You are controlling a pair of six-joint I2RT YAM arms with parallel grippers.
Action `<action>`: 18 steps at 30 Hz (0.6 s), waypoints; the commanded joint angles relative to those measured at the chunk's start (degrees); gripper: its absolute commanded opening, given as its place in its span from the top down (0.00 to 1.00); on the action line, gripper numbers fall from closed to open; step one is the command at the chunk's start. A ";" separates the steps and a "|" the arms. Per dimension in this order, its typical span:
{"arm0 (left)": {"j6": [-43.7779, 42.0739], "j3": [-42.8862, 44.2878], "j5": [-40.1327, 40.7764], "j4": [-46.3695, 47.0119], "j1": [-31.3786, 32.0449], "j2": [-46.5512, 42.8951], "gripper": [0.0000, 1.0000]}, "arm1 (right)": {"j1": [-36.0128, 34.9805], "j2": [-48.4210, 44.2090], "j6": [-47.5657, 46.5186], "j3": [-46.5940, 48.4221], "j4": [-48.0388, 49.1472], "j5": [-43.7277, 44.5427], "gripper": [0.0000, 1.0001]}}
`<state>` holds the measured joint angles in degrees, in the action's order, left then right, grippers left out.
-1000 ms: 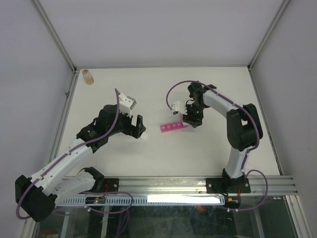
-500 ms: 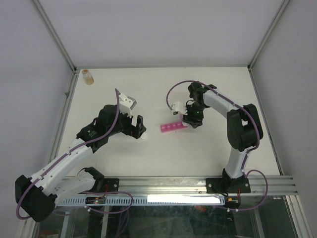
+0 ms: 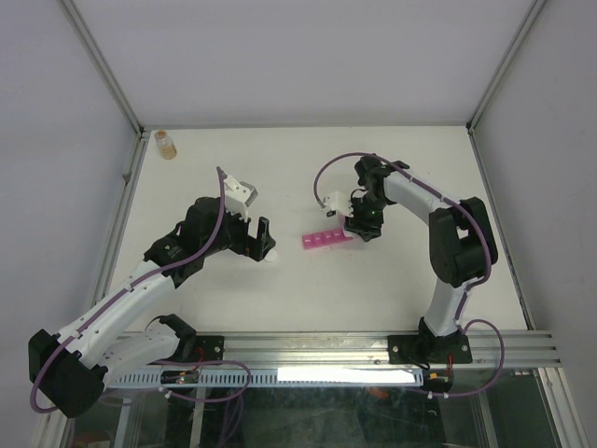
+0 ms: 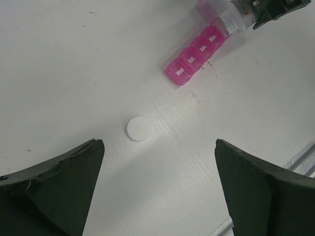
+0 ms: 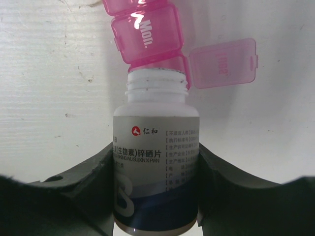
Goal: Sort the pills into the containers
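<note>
From my left wrist I read the lids of the containers (image 4: 194, 55): "Wed.", "Sat.", "Sun.", "Mon.". My right wrist showed "Mon." too; print on the open lid (image 5: 222, 64) was too faint. The white bottle (image 5: 155, 157) label read "仁和" and "(生物素)锌硒片"; smaller lines were unreadable.

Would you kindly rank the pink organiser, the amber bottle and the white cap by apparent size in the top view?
1. pink organiser
2. amber bottle, in the far corner
3. white cap, clearly smallest

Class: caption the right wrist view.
Right tool holds uncapped white bottle, mouth at the pink organiser's open end compartment.
</note>
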<state>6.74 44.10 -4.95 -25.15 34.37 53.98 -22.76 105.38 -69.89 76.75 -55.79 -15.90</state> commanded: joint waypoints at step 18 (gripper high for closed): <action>-1.62 -0.50 -1.39 3.26 -0.90 -1.24 0.01 | 0.01 -3.80 0.89 1.03 -0.26 -0.85 1.00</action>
<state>6.57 44.10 -5.08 -24.84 34.02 53.98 -22.81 104.29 -69.06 75.22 -53.76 -14.98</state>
